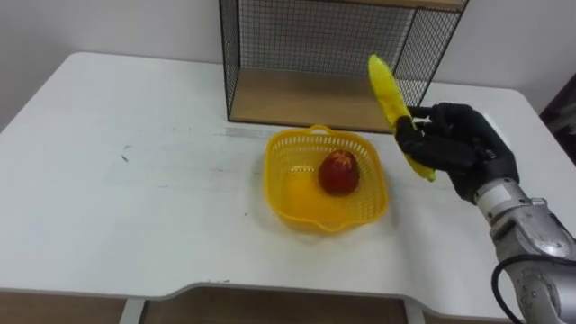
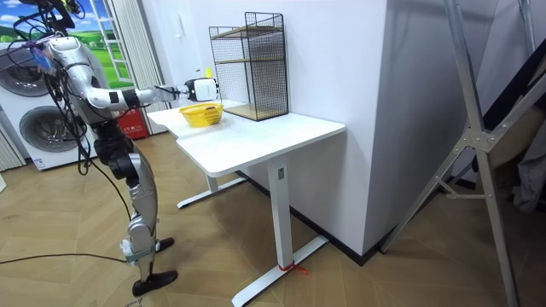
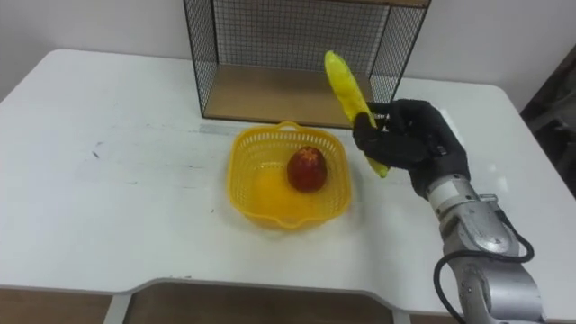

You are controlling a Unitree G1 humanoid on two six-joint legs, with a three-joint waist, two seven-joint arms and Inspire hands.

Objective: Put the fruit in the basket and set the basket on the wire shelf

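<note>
My right hand (image 1: 454, 142) (image 3: 414, 137) is shut on a yellow banana (image 1: 389, 93) (image 3: 346, 85), held nearly upright in the air just right of the basket. The yellow plastic basket (image 1: 286, 193) (image 3: 254, 200) sits on the white table in front of the wire shelf. A red apple (image 1: 339, 172) (image 3: 307, 169) lies inside it. The black wire shelf (image 1: 270, 40) (image 3: 236, 36) with a wooden floor stands at the table's back edge. In the room view I stand at the table's long front side with the right hand (image 2: 201, 89) reaching over the basket (image 2: 200, 114).
The white table (image 1: 135, 180) (image 3: 117, 198) has wide bare room to the basket's left and in front. The room view shows washing machines (image 2: 38, 119) behind me and a white wall beside the table.
</note>
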